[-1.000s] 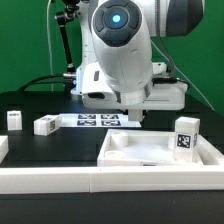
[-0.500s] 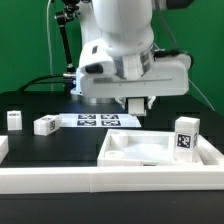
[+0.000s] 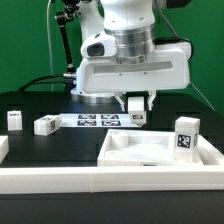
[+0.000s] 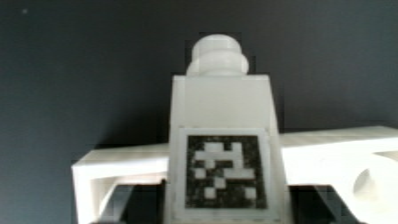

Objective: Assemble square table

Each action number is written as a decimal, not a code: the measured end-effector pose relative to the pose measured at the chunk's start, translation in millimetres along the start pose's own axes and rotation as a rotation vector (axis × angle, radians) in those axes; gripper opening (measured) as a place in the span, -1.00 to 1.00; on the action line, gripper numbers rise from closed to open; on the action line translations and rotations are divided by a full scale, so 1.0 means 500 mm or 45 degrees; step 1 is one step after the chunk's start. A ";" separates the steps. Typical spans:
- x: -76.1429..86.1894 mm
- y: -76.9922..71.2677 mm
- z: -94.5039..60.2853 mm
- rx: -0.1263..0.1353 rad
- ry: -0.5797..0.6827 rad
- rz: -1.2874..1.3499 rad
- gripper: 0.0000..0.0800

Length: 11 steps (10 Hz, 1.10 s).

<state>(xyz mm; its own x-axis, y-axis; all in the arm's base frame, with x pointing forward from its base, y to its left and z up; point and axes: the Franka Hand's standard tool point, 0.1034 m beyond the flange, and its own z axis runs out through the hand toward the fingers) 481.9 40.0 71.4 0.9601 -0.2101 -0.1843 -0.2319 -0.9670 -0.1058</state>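
White leg (image 3: pixel 138 118) is pinched betw. the gripper (image 3: pixel 137 107) fingers, low over the black surface just beyond the far rim of the table top (image 3: pixel 108 150); wrist has swung upright over it in last sec, so grasp looks set, lift & carry to top prob. next.

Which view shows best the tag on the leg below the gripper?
The wrist view: the leg stands large in the middle and its tag faces the camera. The exterior view shows that leg only small, beneath the gripper, its tag too small to read.
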 end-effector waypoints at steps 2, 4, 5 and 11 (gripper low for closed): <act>0.031 -0.004 -0.042 0.011 0.145 -0.004 -0.27; 0.041 -0.010 -0.078 0.024 0.216 -0.004 -0.27; 0.061 -0.010 -0.096 0.024 0.328 -0.010 -0.27; 0.098 0.009 -0.124 -0.034 0.850 -0.078 -0.27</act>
<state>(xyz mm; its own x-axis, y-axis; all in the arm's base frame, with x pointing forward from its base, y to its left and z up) 537.4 16.3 122.6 0.8640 -0.1909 0.4659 -0.1785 -0.9814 -0.0712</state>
